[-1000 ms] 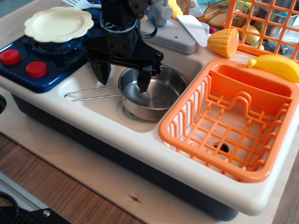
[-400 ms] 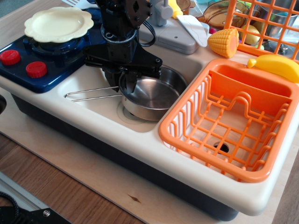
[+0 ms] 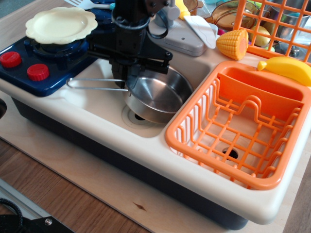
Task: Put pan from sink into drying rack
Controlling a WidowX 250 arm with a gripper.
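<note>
The shiny steel pan hangs tilted just above the cream sink, left rim raised, its wire-loop handle pointing left over the sink's edge. The round drain hole shows under it. My black gripper comes down from above and is shut on the pan's left rim, near where the handle joins. The orange drying rack stands to the right of the pan, empty, with a solid compartment at its back.
A dark blue stove with red knobs and a cream scalloped plate stands at left. A grey faucet block, toy corn, a yellow banana and an upright orange wire grid stand behind.
My gripper closed from open onto the pan's left rim, then lifted it. The pan now tilts, its handle has risen, and the drain hole is uncovered.
</note>
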